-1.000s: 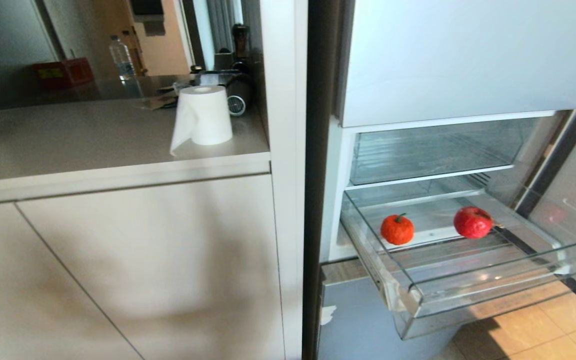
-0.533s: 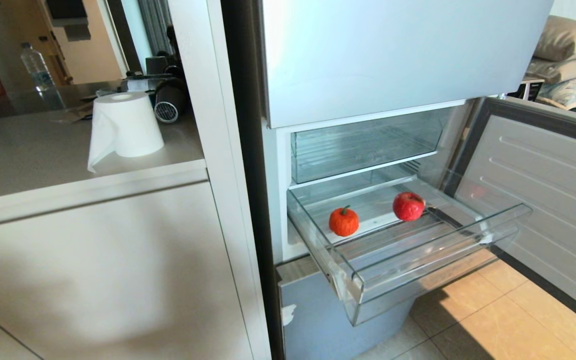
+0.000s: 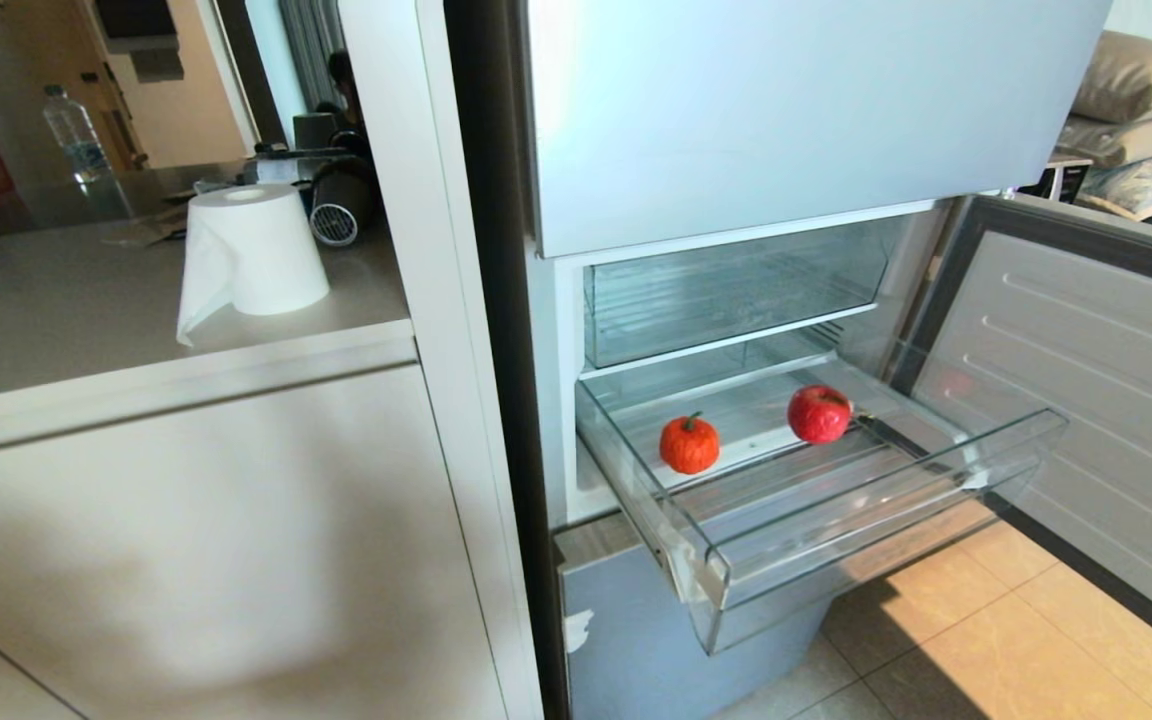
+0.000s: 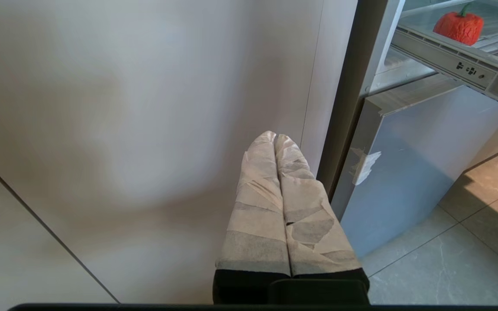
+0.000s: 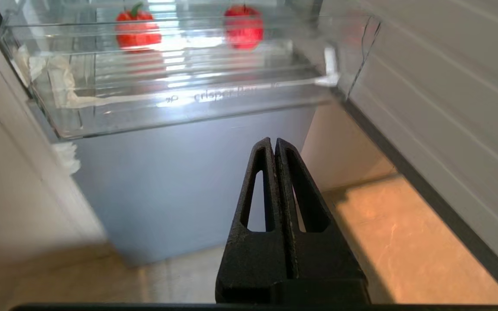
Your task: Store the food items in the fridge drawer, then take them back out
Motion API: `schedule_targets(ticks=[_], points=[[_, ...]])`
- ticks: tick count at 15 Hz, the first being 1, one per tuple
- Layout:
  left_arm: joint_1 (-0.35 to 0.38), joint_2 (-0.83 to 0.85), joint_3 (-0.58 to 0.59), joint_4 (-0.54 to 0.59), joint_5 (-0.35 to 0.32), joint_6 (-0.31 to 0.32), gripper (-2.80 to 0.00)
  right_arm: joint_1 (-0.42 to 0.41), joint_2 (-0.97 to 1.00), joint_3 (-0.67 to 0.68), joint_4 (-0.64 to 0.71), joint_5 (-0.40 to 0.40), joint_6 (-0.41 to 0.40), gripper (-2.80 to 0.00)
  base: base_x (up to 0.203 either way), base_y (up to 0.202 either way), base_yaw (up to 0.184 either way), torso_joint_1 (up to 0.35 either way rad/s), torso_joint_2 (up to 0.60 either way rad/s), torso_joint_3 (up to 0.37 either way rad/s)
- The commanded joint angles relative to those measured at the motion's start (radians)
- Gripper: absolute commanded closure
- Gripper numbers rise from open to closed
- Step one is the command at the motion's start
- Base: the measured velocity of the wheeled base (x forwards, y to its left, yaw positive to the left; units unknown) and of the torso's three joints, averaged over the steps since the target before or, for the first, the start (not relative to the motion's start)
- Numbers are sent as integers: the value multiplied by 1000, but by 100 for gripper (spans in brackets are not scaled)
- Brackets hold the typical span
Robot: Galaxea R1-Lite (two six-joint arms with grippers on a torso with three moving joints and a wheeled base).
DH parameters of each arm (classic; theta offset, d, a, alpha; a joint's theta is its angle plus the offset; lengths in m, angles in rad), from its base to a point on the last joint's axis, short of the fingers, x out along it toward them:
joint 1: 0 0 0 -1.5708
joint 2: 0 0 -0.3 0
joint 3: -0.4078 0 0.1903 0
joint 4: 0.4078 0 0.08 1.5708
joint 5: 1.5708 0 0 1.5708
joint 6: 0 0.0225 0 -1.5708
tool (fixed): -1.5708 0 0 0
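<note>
Step in hand: both food items already lie in the pulled-out fridge drawer (image 3: 936,480), so this looks like the turn from storing to taking back out, or to pushing the drawer shut first; which one I cannot tell.
Pumpkin-like fruit (image 3: 689,445): sits on the ribbed drawer floor, toward the robot's left, stem up.
Red apple (image 3: 819,413): same drawer, to the right of the pumpkin-like fruit, well apart from it, clear of the right wall.
Right gripper (image 5: 275,149): fingers pressed together, holding nothing; it hangs low in front of the drawer's clear front lip, below it, over the tiled floor (image 5: 404,242).
Left gripper (image 4: 274,140): taped fingers closed, empty, parked low beside the pale cabinet front (image 4: 123,108).
Fridge door (image 3: 1116,400): swung wide on the right.
Next move calls for: the right gripper must rise above the front lip, spread its fingers, then come down over one fruit without knocking it rolling.
</note>
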Motion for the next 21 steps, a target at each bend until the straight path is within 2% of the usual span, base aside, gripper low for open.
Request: schedule_targets(ticks=[1,5,7,11,14,15,18,21], points=[[0,0,0,0,0,0,0,2,298,-111,10,1,17,0,0,0,0,0,0,0],[0,0,0,0,0,0,0,4,877,-393,28,6,59,0,0,0,0,0,0,0],[0,0,0,0,0,0,0,5,1107,-526,-16,6,72,0,0,0,0,0,0,0],[0,0,0,0,0,0,0,11,1424,-754,-171,6,78,0,0,0,0,0,0,0],[0,0,0,0,0,0,0,23,1578,-877,-197,1,78,0,0,0,0,0,0,0],[0,0,0,0,0,0,0,24,1609,-911,-198,0,78,-280,0,0,0,0,0,0],[0,0,0,0,0,0,0,35,1730,-1078,-161,-2,80,-280,0,0,0,0,0,0],[0,0,0,0,0,0,0,44,1809,-1257,4,-5,84,-280,0,0,0,0,0,0]])
